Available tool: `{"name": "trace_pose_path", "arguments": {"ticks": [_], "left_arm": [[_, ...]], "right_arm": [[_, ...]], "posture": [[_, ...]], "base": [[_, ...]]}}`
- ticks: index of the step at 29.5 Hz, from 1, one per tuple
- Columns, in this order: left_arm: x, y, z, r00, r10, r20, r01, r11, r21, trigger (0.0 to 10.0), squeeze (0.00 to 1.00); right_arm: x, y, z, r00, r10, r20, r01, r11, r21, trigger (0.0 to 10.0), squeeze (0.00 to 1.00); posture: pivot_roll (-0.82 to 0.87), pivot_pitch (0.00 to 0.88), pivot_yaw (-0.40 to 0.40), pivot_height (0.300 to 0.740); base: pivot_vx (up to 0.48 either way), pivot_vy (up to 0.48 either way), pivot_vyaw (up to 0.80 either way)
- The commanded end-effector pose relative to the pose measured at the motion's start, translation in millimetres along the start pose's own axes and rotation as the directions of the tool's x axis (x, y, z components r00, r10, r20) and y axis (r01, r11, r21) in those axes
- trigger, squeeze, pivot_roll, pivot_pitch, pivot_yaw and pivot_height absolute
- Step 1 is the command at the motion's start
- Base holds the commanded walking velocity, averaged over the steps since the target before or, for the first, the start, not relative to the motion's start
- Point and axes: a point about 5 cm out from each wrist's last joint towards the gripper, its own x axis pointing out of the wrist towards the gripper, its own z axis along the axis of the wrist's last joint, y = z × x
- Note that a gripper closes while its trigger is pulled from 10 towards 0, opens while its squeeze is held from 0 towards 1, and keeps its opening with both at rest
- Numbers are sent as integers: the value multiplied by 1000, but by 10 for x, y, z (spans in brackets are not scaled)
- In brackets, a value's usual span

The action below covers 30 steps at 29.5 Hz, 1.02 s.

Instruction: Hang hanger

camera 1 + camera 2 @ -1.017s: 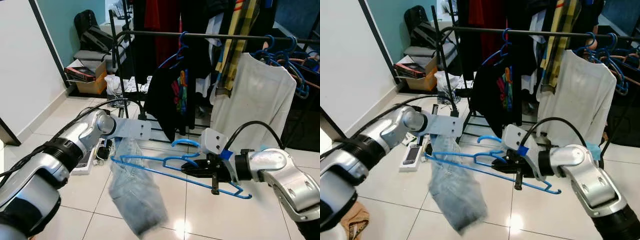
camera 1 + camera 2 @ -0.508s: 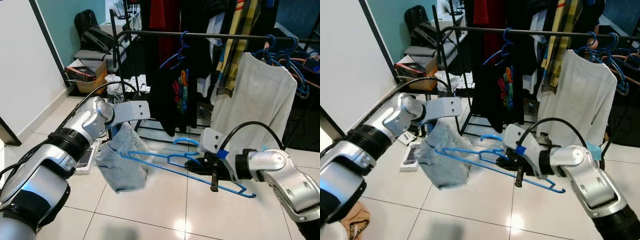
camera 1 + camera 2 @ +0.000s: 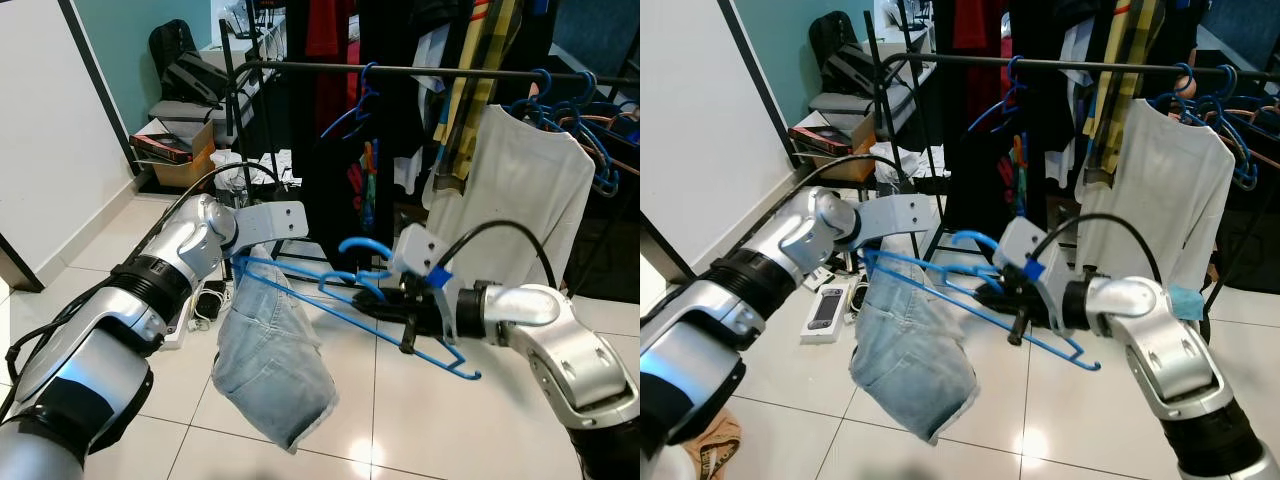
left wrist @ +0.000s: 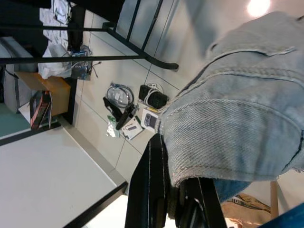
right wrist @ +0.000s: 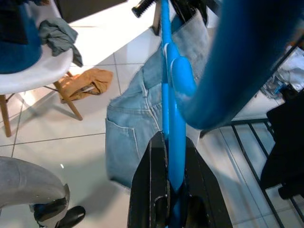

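Note:
A blue plastic hanger (image 3: 330,298) hangs tilted in front of the black clothes rail (image 3: 420,70), its hook (image 3: 360,248) turned up. My right gripper (image 3: 378,305) is shut on its middle, below the hook; the right wrist view has the fingers (image 5: 154,190) clamped on the blue bar. Light denim shorts (image 3: 275,370) hang from my left gripper, behind the hanger's left end. My left gripper (image 3: 242,264) is at that end, shut on the denim's waistband (image 4: 223,133). The hanger is well below the rail and in front of it.
On the rail hang a black shirt (image 3: 340,190), a white shirt (image 3: 520,200) and several blue hangers (image 3: 580,110). A cardboard box (image 3: 185,160), cables and a power strip (image 3: 205,295) lie on the tiled floor at left. A white chair (image 5: 28,71) stands near me at left.
The right gripper has risen and moved left, tilting the hanger so its left end is higher. The denim, bunched up half a second ago, now hangs long from my left gripper.

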Motion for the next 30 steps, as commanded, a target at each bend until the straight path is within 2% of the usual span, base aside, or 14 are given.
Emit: {"name": "trace_pose_path", "arguments": {"ticks": [1,14,30], "left_arm": [[-48,62,9,999,33,1,-33,999,-10,10000,0],[-60,92,36,999,54,0,-54,998,-26,10000,0],[-77,109,86,997,77,11,-76,996,-51,10000,0]], "right_arm": [[-14,-22,51,1000,-25,11,25,1000,-3,10000,0],[-18,-92,-51,991,-97,-95,101,994,41,10000,0],[20,-51,-185,974,-102,-201,129,984,126,10000,0]], "posture": [[-70,0,101,740],[-71,0,98,740],[-69,0,96,740]], "base": [[0,0,0],[0,0,0],[0,0,0]]}}
